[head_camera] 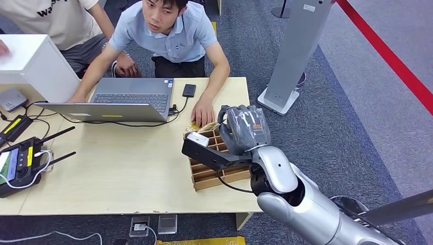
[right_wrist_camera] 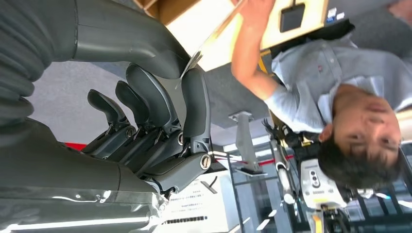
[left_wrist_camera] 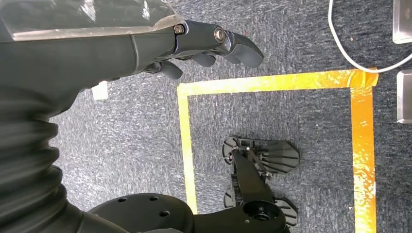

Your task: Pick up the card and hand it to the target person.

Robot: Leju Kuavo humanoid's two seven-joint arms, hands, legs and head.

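My right hand (head_camera: pixel 245 127) hovers over the far end of a wooden divided box (head_camera: pixel 204 176) on the table's right side. In the right wrist view, a thin pale card (right_wrist_camera: pixel 201 46) shows edge-on, pinched between the thumb and a finger of my right hand (right_wrist_camera: pixel 160 111). The card's far end reaches toward the hand (right_wrist_camera: pixel 257 12) of the person in the light blue shirt (head_camera: pixel 173 35). That person's hand (head_camera: pixel 203 111) rests on the table just beyond the box, next to a yellowish edge (head_camera: pixel 201 126). My left hand (left_wrist_camera: pixel 214 43) hangs over the carpet, fingers loosely extended, holding nothing.
An open laptop (head_camera: pixel 127 97) and a small black box on a cable lie in front of the seated person. A remote controller (head_camera: pixel 20 163) sits at the left table edge, a white box (head_camera: pixel 30 61) at back left. A grey stand (head_camera: pixel 291 56) rises to the right. A second person (head_camera: pixel 61 20) sits behind.
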